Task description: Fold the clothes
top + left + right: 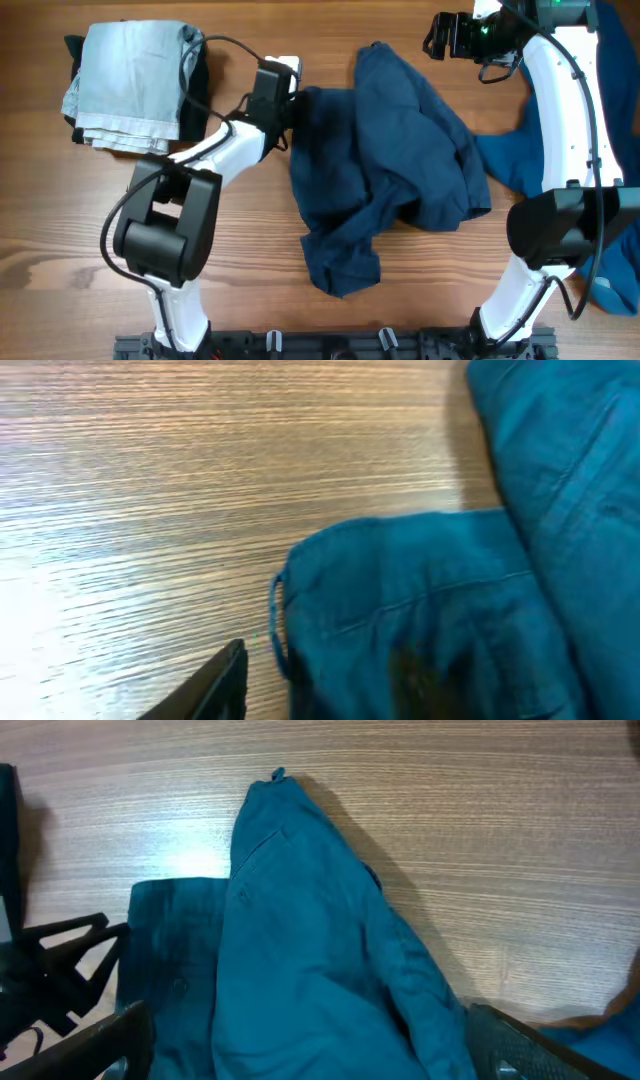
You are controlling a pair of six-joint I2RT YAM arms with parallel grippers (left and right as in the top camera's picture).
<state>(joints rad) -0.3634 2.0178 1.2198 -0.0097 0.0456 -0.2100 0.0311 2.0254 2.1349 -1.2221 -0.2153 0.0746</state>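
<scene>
A dark blue garment point(385, 170) lies crumpled in the middle of the table. My left gripper point(290, 105) is low at its upper left edge. In the left wrist view one black finger shows left of the cloth's hem point(285, 620), and the other finger shows dark in front of the cloth; the jaws point(300, 695) look open. My right gripper point(440, 35) is raised over the table's far right. In the right wrist view its fingers point(310, 1050) are spread wide, empty, above the garment point(300, 960).
A stack of folded grey clothes point(130, 85) sits at the far left, on something dark. More blue cloth point(525, 160) lies at the right edge, behind the right arm. The left arm shows in the right wrist view point(50, 960).
</scene>
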